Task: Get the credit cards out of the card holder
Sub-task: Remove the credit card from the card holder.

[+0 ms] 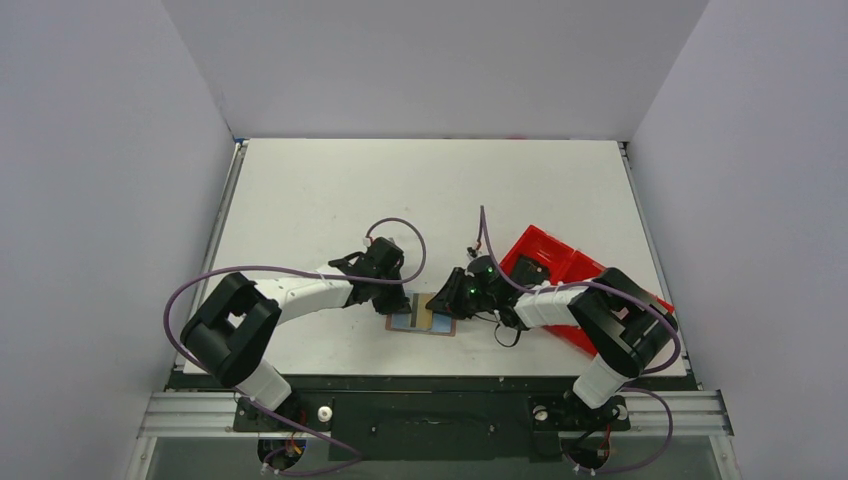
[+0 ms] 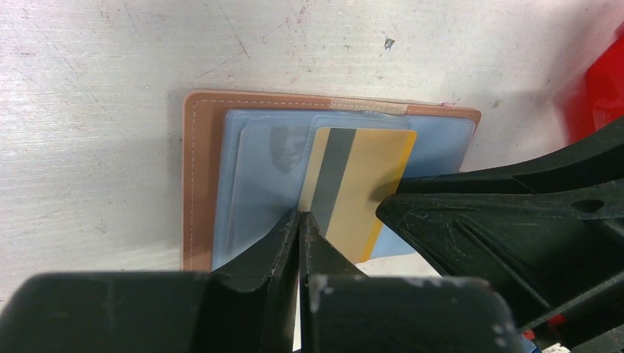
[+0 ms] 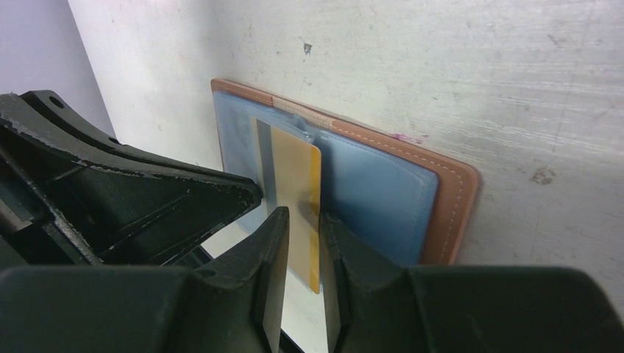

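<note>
From above, one bench [image 1: 300,200] carries two arms, one card holder [image 1: 420,322] and one red tray [image 1: 560,262]. The card holder lies open and flat near the front edge, between the left claw [image 1: 393,303] and the right claw [image 1: 438,303], which meet over it. The tray sits at the right by the right arm, partly covered by it, so I cannot tell what is in it. Behind the claws the bench runs bare to the back wall, and plain walls close both sides.

Over the left wrist, the left claw [image 2: 300,229] is closed. Its tips are pressed together on the holder's middle, at the left edge of one yellow card [image 2: 368,176] with a dark stripe. The card sticks partway out of a light blue pocket. A clear pocket beside it shows a faint picture. Brown leather [image 2: 197,184] frames the panels. One finger [image 2: 471,213] of the right claw touches the card's right edge, and a red blur sits at the far right.

Over the right wrist, the right claw [image 3: 303,228] has one finger on each side of the yellow card [image 3: 298,169], close in. Whether they already pinch it I cannot tell. The card's near end overhangs the holder [image 3: 383,198], and the left claw sits just to its left.
</note>
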Motion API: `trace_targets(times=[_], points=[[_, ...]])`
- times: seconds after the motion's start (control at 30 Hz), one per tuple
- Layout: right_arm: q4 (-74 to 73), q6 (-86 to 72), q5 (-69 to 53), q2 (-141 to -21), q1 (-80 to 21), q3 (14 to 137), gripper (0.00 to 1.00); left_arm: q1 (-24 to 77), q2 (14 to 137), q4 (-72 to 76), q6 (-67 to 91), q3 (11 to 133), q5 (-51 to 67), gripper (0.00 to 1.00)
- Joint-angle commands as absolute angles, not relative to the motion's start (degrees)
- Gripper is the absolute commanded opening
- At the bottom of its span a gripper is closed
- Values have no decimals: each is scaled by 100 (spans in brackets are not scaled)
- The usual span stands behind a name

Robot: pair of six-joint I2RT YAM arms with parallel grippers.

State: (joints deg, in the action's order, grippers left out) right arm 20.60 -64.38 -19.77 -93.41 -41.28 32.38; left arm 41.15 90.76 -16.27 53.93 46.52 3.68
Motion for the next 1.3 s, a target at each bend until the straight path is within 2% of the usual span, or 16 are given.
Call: trace_targets(times=[0.0,0.27,0.37,0.77,1.27], points=[[2670,-6620,-2043,-9363,-4091,3116,17,4098,9306,-1802,5405,4328,51,0],[2875,-6664,-2045,-9311,-4045,3092,7,4099,9351,-1880,5439,4314,-66,0],[2785,-6613,-1964,-9254,-4028,3077,0,4068,9340,-1971,5471,4310,-171,0],[1961,-6119,-1669,-8917,-3766,3178,0,3940,9436,-2409,5563,4437,-664,0],[1267,-5605,-1672,-8504,-3584,3278,0,3870,9245,-2243,5430,4494,-459,0]])
